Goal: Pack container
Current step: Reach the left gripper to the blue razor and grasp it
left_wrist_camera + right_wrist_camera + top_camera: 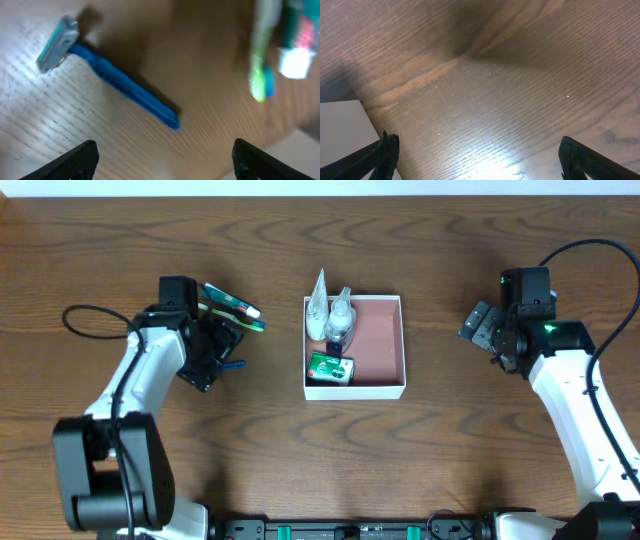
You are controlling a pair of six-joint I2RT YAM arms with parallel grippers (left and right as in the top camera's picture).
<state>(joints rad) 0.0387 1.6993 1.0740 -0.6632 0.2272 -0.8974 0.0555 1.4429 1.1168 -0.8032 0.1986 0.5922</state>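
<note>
1. The left gripper (161,162) is empty. Its fingers (80,160) stand wide apart, the two dark tips showing at the bottom edge of the left wrist view.
2. At 12 o'clock from that gap a blue razor (125,87) lies flat on the table (45,125). Its long axis runs from the head at 10 o'clock to the handle end at 4 o'clock, so it sits slantwise to the line between the tips, not square across it. In my judgement a small wrist turn is needed before closing on the handle.
3. Further out, at 2 o'clock, a blurred green toothbrush (259,75) lies apart from the razor.
4. In the overhead view the container (380,340) lies at 3 o'clock from the left gripper, well apart. A white tube (318,305), a bottle (341,320) and a green box (330,367) fill its 9 o'clock half. The 3 o'clock half of the floor is bare.
5. The right gripper (482,330) is also spread and empty, and the container lies at 9 o'clock from it. It is near the container, but the left arm is by far the nearer to the razor.
</note>
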